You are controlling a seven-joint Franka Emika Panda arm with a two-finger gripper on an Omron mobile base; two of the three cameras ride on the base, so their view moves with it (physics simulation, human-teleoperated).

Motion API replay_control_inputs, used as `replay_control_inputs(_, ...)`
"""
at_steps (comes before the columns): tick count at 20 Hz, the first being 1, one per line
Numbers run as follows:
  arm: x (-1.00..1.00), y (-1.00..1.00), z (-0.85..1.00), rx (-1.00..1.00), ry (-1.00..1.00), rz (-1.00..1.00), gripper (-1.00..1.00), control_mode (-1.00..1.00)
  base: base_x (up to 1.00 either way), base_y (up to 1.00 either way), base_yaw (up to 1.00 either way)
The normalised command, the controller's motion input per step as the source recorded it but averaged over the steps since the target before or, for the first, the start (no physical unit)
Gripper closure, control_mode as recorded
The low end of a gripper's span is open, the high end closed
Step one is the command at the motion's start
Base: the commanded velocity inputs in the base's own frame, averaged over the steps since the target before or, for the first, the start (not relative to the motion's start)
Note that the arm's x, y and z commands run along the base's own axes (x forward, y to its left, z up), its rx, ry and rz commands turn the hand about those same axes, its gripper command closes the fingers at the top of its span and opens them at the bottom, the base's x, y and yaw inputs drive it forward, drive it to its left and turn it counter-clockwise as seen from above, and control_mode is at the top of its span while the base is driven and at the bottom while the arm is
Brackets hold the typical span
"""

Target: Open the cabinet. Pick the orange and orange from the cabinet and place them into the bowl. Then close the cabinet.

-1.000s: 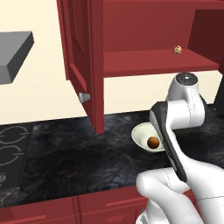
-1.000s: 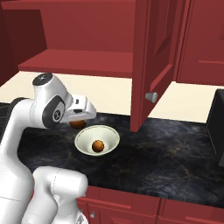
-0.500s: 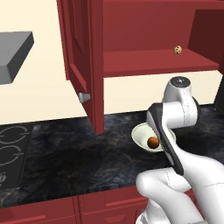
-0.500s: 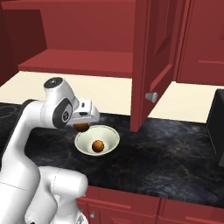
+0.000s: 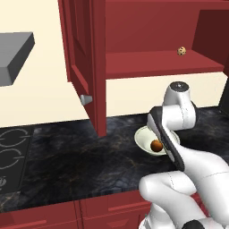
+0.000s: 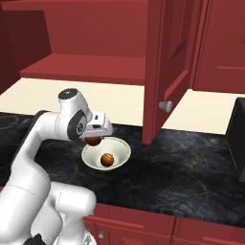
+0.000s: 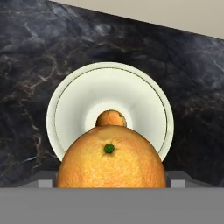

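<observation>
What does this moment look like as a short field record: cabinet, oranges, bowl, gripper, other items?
cabinet: doors open
first orange: lying in the bowl
second orange: in the gripper, above the bowl
bowl: on the dark counter, below the cabinet
gripper: closed on the second orange
other: speckled ball on the cabinet shelf

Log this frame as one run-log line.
step: second orange to bowl | gripper: shut on orange, above bowl | in bowl: one orange | cabinet: open | next: release
</observation>
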Motion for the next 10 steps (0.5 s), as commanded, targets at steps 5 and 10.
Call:
replay_control_inputs(5, 0.27, -0.06, -0.22, 0.04, 0.02, 0.0, 1.0, -1.0, 0.0, 0.0, 0.0)
replay_control_inputs(10, 0.24, -0.02, -0.26, 0.02, 0.02, 0.0, 1.0, -1.0, 0.0, 0.0, 0.0)
